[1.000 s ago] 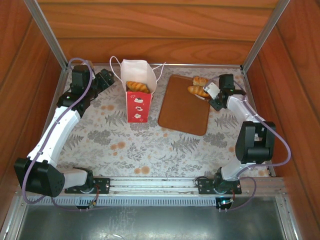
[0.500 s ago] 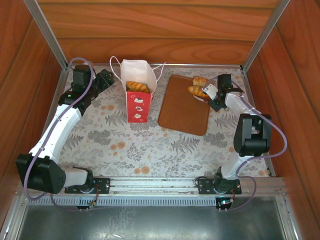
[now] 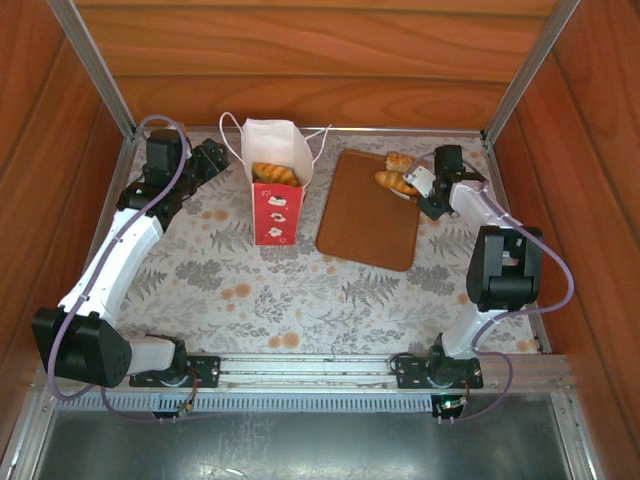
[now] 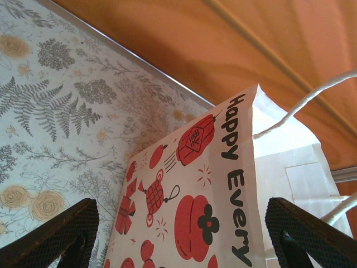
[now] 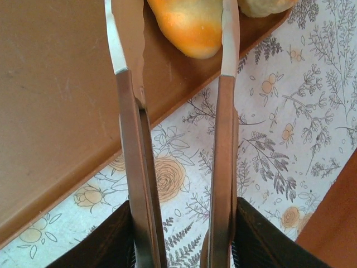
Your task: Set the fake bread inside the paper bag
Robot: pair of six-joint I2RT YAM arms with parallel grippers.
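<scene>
Bread in the paper bag [image 3: 277, 215] so far amounts to what shows at its mouth: one golden pastry [image 3: 275, 173] lying just under the rim (anything deeper is hidden). The bag stands upright at the far left of the flowered desk [image 3: 250, 290], handles up.

Two pieces are left, both on the far right corner of the brown board [image 3: 365, 215]: a glossy roll [image 3: 396, 182], and a second pastry [image 3: 400, 160] just behind it, nearer the back wall.

The right hand [image 3: 438, 190] is clamped on a pair of metal tongs [image 5: 129, 167], and the wrist view shows their two blades set on either side of the glossy roll. Whether they already pinch it I cannot tell, since one blade seems to touch and the other is close.

The left hand [image 3: 212, 160] sits just beside the bag's left side with its jaws spread wide and nothing in them, and the bag's printed face lies ahead of it.

My reading is that the job is past its start but not finished. The roll has yet to be lifted, carried across the board and dropped in, then the last pastry after it.
</scene>
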